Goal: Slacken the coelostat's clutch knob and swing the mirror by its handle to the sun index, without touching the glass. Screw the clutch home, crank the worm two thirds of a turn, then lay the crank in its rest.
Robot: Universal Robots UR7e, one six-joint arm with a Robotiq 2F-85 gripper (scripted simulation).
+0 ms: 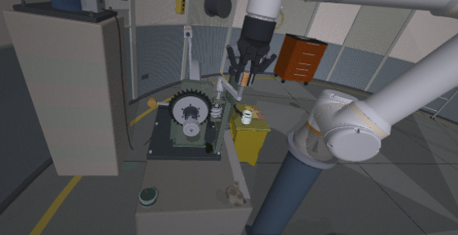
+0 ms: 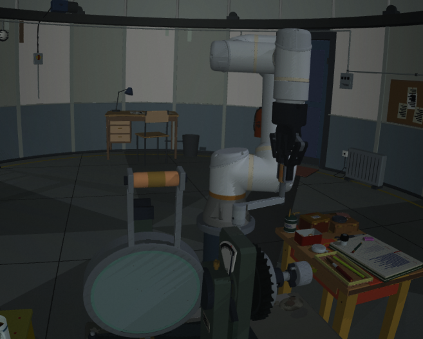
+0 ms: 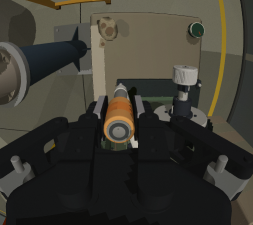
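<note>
My gripper [image 1: 245, 77] [image 2: 284, 174] [image 3: 118, 112] hangs above the green coelostat body [image 1: 197, 114]. The crank's orange grip [image 1: 245, 78] [image 3: 118, 117] stands between my fingers, at the end of a grey crank arm [image 1: 230, 91] [image 2: 264, 202]. The arm leads down to the worm [image 1: 216, 110] beside the toothed wheel [image 1: 189, 110] [image 2: 264, 288]. The white knurled clutch knob [image 3: 185, 74] [image 2: 302, 273] sticks out from the wheel's hub. The round mirror [image 2: 145, 288] faces the second side camera, under its handle with an orange bar [image 2: 156, 179]. A white index scale [image 2: 227, 255] sits on the body. My gripper is closed on the crank's grip.
The grey pedestal top [image 3: 147, 52] lies under the coelostat, with a green dial [image 3: 196, 30] and a stained patch [image 3: 108, 29]. A yellow stand with a mug [image 1: 247, 116] is beside it. A tall grey cabinet [image 1: 65, 88] stands left. A cluttered orange table [image 2: 350, 255] is near the knob.
</note>
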